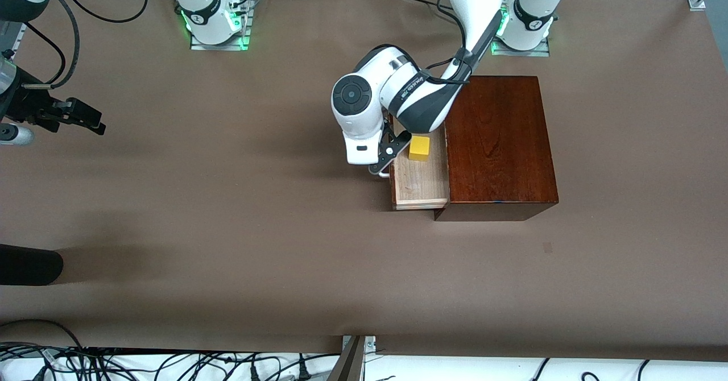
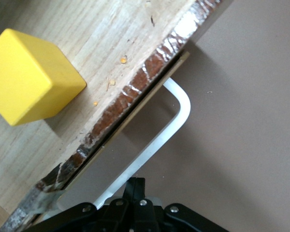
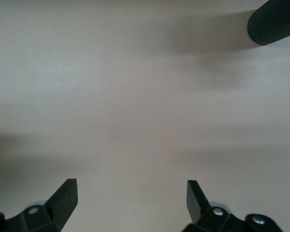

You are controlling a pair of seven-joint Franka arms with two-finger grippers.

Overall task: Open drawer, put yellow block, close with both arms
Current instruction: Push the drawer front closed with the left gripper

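The brown tabletop [image 1: 227,244] carries the glossy mahogany box [image 1: 500,142] toward the left arm's end, close to the edge where the arms' bases stand; out of it, toward the right arm's end, the drawer [image 1: 418,185] stands pulled open, its pale tray bare save for the yellow block [image 1: 419,148], which rests on the tray floor near the middle; the white bar handle [image 2: 169,125] runs along the dark front; the left gripper [image 1: 391,150] is at that handle, fingers brought together at the bar, though whether they pinch it or merely press beside it cannot be made out; the right gripper [image 3: 131,198] waits with fingers spread wide over bare tabletop by the right arm's end. With the block already inside, closing looks to be the step in hand; it should go best with a push square to the front, straight along the slide, slow enough that the block does not skid, the right arm coming in to steady the box.
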